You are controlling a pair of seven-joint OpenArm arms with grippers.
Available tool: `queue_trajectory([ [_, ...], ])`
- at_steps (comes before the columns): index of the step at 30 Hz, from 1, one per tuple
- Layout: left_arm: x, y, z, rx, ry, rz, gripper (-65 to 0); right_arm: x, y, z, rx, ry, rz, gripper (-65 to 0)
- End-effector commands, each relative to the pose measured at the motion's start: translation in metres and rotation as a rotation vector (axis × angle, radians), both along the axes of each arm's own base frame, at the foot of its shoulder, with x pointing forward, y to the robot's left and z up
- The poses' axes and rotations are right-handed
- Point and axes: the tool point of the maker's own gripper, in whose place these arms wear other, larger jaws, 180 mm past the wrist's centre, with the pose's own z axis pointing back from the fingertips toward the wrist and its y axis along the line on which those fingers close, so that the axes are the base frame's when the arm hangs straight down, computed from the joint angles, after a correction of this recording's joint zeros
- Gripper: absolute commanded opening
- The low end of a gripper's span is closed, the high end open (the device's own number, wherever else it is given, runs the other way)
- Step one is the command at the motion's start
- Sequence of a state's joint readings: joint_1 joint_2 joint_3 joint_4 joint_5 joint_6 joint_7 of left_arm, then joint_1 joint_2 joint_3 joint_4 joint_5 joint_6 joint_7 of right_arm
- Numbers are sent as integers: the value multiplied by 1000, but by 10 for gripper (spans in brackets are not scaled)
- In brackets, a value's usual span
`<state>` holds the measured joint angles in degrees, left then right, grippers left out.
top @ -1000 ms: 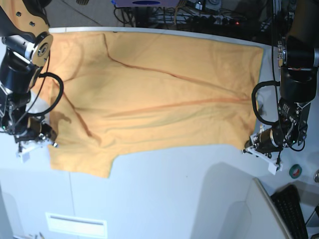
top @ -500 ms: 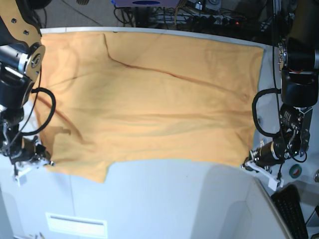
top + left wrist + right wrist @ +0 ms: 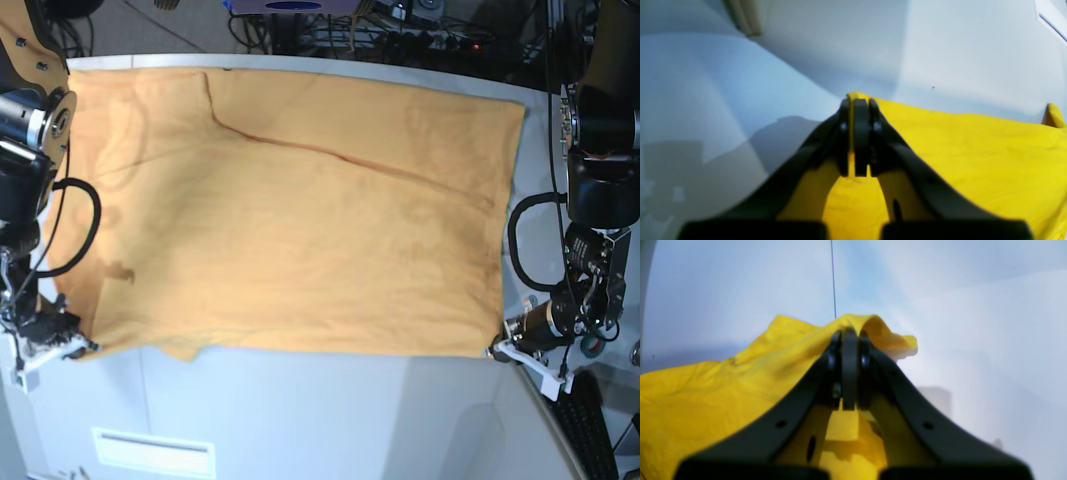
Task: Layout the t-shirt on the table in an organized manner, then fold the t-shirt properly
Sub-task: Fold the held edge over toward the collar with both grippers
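The orange-yellow t-shirt (image 3: 290,230) lies spread wide over the pale table (image 3: 330,410), with a dark trim line running across its upper half. At the shirt's near right corner in the base view, my left gripper (image 3: 495,352) is shut on the cloth. The left wrist view shows that gripper (image 3: 857,100) pinching the yellow corner (image 3: 973,150). My right gripper (image 3: 88,346) is shut on the near left corner. In the right wrist view the right gripper (image 3: 850,331) holds a raised fold of the t-shirt (image 3: 706,396) just above the table (image 3: 973,323).
A green tape roll (image 3: 594,343) and a black keyboard (image 3: 590,425) sit at the right edge. A white slotted label (image 3: 152,452) lies near the front left. Cables (image 3: 400,30) crowd the space behind the table. A thin dark seam (image 3: 833,280) crosses the tabletop.
Both grippers have drawn the shirt's near edge toward the table's front. The cloth now lies flatter, with its long creases smoothed out and the hanging sleeve flap smaller.
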<state>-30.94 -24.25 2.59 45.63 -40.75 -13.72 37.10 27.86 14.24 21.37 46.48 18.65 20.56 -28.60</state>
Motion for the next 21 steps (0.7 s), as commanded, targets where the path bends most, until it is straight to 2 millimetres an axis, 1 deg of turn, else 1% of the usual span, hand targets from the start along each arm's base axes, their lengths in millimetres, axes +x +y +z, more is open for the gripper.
queue_trajectory([
  [1,15,7,25,1,-70,9,-650,15,-7,23,-7,-70,-8,-650],
  [3,14,5,23,0,-66,6,-650,10,-7,16,-6,-54,-8,-650],
  [6,7,5,14,-2,-47,5,-650,3,-7,8,-6,-37,-8,-650],
  [8,4,6,11,0,-39,4,-650,-5,-7,-1,-6,-17,-8,-650],
  [12,-12,7,-8,1,3,4,-650,-19,-7,-16,-6,18,-7,-650],
  [14,-20,7,-17,2,24,5,-650,-23,-7,-20,-8,28,-8,-650],
  [17,-28,5,-21,9,26,-9,-650,-32,-21,-23,-31,44,-18,-650],
  [19,-30,2,-16,23,9,-32,-650,-35,-22,-26,-32,52,-18,-650],
  [20,-35,3,-15,34,20,-44,-650,-37,-24,-27,-37,54,-19,-650],
  [21,-39,4,-13,40,29,-55,-650,-39,-30,-26,-48,56,-23,-650],
])
